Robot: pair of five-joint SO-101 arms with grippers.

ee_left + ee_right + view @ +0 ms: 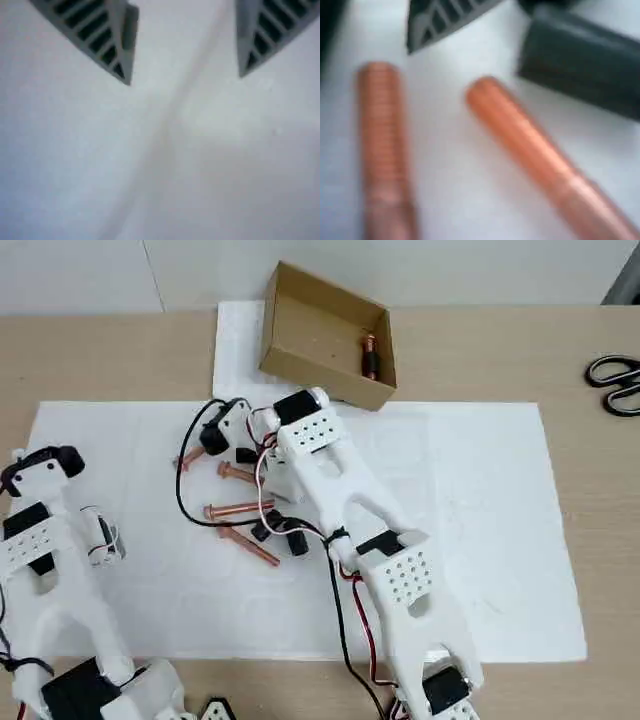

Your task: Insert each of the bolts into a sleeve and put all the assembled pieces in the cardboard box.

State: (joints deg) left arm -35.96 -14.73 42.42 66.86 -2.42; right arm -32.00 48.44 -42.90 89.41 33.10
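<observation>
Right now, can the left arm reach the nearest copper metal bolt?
Probably yes: the open left claw is over bare white paper; only a thin black cable lies before that copper bolt.

The high camera looked down over the table [100, 350]; both wrist cameras faced its white sheet [480, 540] closely, the right one over two bolts [380, 145].

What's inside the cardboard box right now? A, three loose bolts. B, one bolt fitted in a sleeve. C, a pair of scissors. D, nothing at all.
B: in the high view a single assembled piece, copper with a dark sleeve, lies near one side wall of the cardboard box; the scissors are out on the table.
</observation>
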